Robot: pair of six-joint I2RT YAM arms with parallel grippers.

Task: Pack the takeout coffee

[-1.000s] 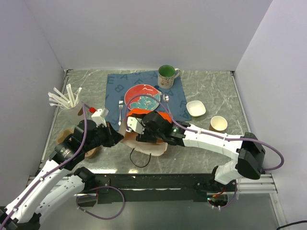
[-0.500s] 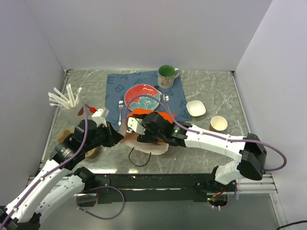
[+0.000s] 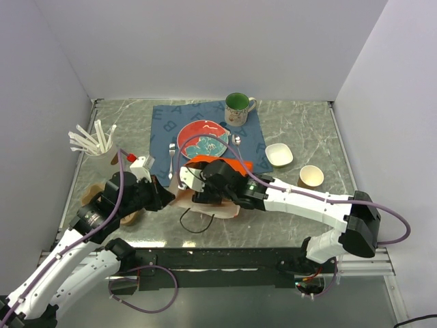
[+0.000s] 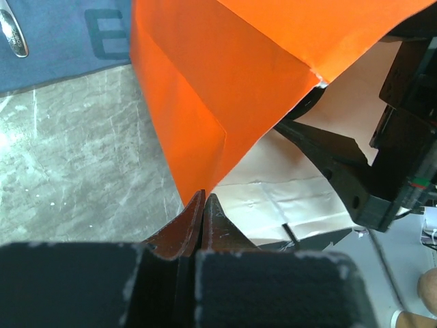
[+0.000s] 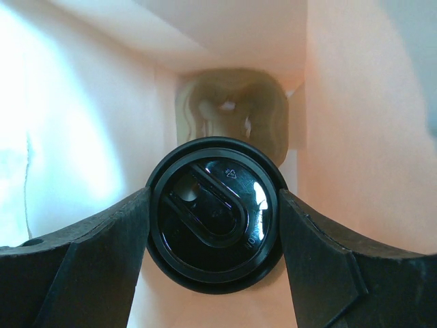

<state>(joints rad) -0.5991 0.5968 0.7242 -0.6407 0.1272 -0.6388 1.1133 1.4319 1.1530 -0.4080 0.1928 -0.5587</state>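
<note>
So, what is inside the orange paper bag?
A round black plastic lid held by the right gripper, a brownish moulded tray beyond. The cup under the lid is hidden.

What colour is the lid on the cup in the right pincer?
The lid is glossy black, shown best in the right wrist view.

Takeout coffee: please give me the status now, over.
Left gripper shut on edge of orange paper bag. Right gripper shut on black-lidded takeout coffee cup, inside bag. Brown moulded tray deeper in bag; nothing seen between.
</note>
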